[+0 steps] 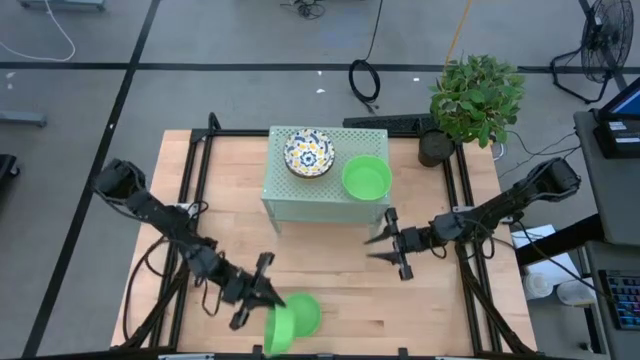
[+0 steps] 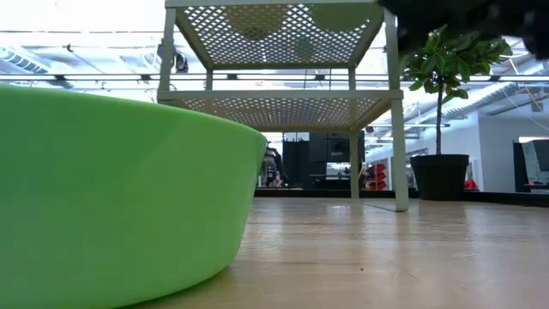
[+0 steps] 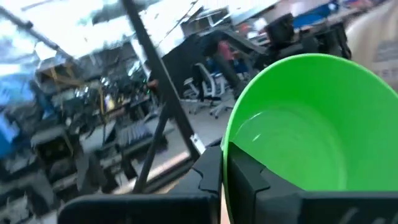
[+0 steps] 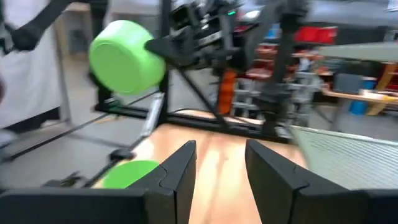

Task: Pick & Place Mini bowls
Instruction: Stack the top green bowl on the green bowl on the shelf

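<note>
- The left end effector (image 1: 262, 300) is pinching the rim of a green mini bowl (image 1: 292, 322) at the worktop's (image 1: 330, 260) six o'clock edge.
- It looks light, stiff, slippery; gripping the rim suits.
- The right end effector (image 1: 385, 243) is moving, fingers apart.

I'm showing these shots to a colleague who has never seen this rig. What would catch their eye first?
Probably the bright green bowl that the left gripper pinches by its rim, tilted on its side at the table's near edge. Next, the pale green stand at the back, with a floral bowl and another green bowl on top. The right gripper moves open and empty in front of the stand.
</note>
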Robot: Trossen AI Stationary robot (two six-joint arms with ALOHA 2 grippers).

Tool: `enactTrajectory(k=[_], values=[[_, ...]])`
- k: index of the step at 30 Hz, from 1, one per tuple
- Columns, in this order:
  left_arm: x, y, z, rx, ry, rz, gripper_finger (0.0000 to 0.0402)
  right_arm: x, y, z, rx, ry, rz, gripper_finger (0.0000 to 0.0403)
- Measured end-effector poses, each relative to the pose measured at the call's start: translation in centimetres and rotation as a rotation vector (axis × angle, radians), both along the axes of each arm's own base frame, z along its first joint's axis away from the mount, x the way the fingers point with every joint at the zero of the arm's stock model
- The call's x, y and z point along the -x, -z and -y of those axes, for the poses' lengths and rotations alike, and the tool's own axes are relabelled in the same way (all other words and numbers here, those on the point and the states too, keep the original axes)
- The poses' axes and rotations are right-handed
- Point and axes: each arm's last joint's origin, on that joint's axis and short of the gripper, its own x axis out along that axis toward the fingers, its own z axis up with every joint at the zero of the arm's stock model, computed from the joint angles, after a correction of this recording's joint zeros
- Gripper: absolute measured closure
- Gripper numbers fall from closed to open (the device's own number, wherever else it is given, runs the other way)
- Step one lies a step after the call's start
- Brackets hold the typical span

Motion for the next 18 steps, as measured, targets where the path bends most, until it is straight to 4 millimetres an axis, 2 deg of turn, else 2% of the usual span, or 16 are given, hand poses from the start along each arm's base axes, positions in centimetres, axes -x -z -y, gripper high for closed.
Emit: enactTrajectory(k=[4,9,14,18], values=[[-2.1,-0.7,2.1,-0.116,-0.022,-0.001,0.0394,-1.0,-2.0,-2.6,0.095,-0.067,-0.086,0.0275],[-4.9,-2.8,3.6,-0.210,-0.397,-0.020,0.0386,-1.9,-3.8,-6.3,0.247,-0.020,-0.220,0.0275],[-6.6,-5.4,4.5,-0.324,-0.617,-0.033,0.0396,-1.8,-4.7,-8.9,0.376,0.108,-0.181,0.0275],[-7.7,-7.6,5.0,-0.456,-0.796,-0.013,0.0393,-1.0,-6.2,-9.7,0.452,0.390,-0.148,0.0275]])
